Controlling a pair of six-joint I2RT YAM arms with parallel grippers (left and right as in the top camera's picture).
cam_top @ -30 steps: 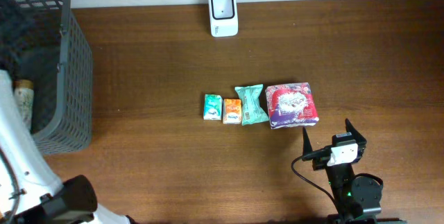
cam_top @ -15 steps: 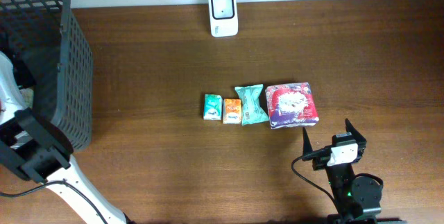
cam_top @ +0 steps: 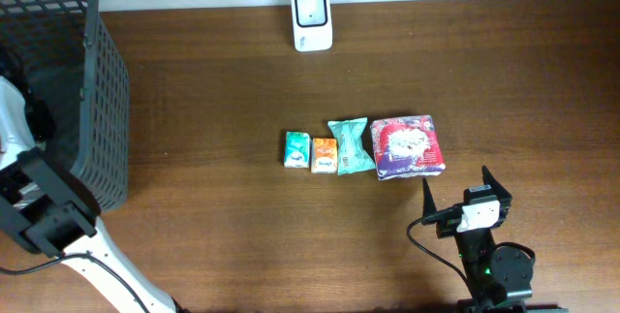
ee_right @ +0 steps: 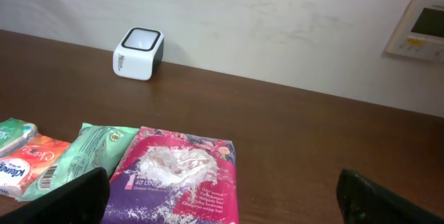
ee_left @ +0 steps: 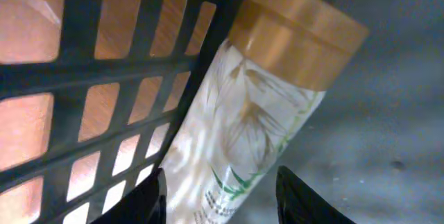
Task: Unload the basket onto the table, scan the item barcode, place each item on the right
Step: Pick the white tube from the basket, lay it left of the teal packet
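The left arm (cam_top: 44,211) is down in the grey basket (cam_top: 97,90) at the far left edge of the table (cam_top: 194,216). On the wrist camera, the left gripper (ee_left: 218,193) has its jaws apart, one on each side of a bottle (ee_left: 250,127). This bottle is white with a leaf print and a gold cap (ee_left: 298,33). It lies tilted against the basket's slatted wall, cap end pointing away from the fingers. One finger (ee_left: 149,200) looks right up against the bottle's side, while the other shows a dark gap, so nothing is pinched.

Over on the other side, the right gripper (cam_top: 455,179) is held level above the table near the front edge, fingers spread wide with nothing between them. Just beyond it is a row of four packs, side by side. There's a purple tissue pack (cam_top: 408,146), a teal packet (cam_top: 351,146), a small orange one (cam_top: 325,155) and a small green-and-white one (cam_top: 296,149).

The white barcode scanner (cam_top: 312,19) stands at the back edge by the wall, well apart from both arms and far from the basket.
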